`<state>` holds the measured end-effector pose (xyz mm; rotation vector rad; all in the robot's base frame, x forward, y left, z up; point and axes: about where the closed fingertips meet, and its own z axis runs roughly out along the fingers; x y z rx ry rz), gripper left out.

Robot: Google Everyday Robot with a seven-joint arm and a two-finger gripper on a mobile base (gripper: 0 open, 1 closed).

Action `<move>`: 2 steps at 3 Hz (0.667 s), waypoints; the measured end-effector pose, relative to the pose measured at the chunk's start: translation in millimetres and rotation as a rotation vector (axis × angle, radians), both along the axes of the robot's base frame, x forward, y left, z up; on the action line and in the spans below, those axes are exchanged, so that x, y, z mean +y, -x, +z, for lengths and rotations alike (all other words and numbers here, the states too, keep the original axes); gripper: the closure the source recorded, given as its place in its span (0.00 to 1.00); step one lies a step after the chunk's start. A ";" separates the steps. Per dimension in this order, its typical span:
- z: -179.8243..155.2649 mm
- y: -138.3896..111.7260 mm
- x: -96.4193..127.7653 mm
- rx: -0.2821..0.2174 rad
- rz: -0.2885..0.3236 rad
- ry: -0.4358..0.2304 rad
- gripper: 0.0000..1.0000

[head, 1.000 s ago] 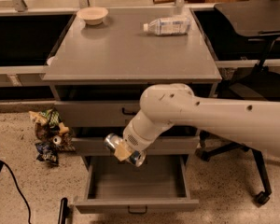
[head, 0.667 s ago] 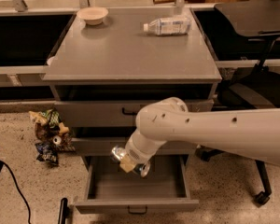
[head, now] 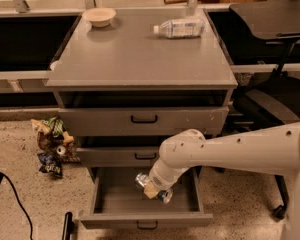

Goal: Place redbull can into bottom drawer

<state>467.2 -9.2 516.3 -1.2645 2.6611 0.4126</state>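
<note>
Speckled floor surrounds the open bottom drawer [head: 190,218] at lower centre, over which the end effector [head: 152,189] is clamped across the tilted redbull can [head: 141,179]; released at this slant, it could bounce, roll and later jam the drawer's closing.

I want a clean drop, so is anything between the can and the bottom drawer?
Nothing visible. The gripper holds the can just above the open bottom drawer, whose floor looks bare beneath it.
</note>
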 end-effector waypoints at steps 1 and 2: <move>-15.9 6.6 -0.1 0.033 -0.001 -0.002 1.00; -16.5 6.4 -0.1 0.033 -0.001 -0.002 1.00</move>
